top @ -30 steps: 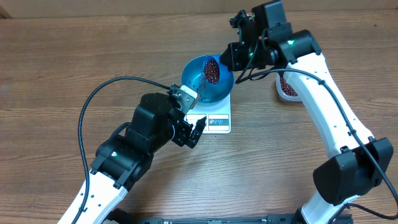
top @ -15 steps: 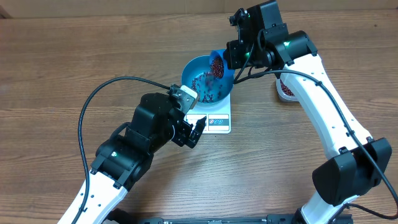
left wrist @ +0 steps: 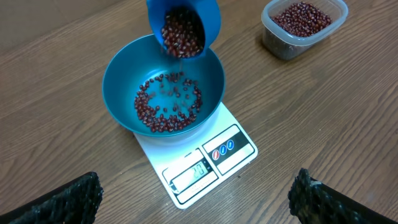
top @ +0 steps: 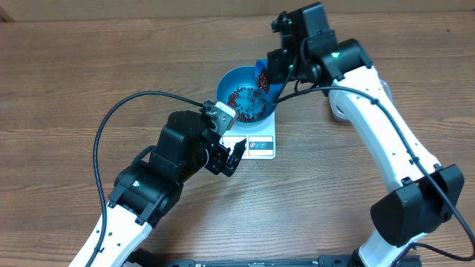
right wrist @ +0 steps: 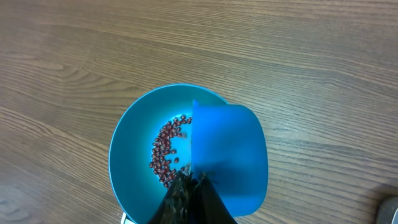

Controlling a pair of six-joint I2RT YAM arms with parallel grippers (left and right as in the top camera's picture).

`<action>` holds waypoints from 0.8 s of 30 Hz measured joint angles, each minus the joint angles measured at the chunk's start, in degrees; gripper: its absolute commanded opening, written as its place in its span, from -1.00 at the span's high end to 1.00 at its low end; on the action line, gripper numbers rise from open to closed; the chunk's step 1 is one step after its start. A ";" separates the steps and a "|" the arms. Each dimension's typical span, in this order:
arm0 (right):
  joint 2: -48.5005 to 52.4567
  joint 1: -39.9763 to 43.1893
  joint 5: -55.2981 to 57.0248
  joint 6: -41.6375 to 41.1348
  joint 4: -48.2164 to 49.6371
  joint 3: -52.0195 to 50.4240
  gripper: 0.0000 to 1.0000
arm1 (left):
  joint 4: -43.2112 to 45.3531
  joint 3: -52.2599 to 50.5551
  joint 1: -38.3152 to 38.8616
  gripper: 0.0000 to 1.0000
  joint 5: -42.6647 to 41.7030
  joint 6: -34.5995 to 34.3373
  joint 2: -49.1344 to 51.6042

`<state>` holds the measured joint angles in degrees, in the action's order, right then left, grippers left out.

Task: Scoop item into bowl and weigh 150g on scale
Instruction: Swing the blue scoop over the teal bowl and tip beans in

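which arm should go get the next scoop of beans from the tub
Right. The right gripper is shut on the scoop, tipped over the bowl with beans pouring out, and the tub sits on that arm's side. The left gripper hangs open and empty by the scale.

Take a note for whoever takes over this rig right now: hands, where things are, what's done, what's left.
Left hand: open, empty, hovering by the scale.
Right hand: shut on the blue scoop, tipped over the blue bowl, beans spilling out.
The bowl sits on the scale with a thin layer of beans in it. More beans are in the clear tub.
Left to do: finish the pour, read the display (illegible here), top up to 150 g.
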<state>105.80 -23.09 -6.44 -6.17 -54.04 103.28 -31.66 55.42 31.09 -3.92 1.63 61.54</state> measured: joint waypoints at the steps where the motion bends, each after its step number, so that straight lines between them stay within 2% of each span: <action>1: 0.00 -0.68 0.92 0.02 0.02 0.00 0.92 | 0.00 0.00 0.00 -0.99 0.00 -0.02 0.00; 16: 0.00 -8.17 15.58 0.07 0.02 0.00 0.92 | 0.00 0.00 0.00 -0.99 0.00 -0.02 0.00; 24: 0.00 -9.84 19.52 0.17 0.85 0.00 0.92 | 0.00 0.00 0.00 -0.98 0.00 -0.02 0.00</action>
<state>105.80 -32.93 13.08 -6.00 -53.19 103.28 -31.66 55.42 31.09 -3.92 1.61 61.54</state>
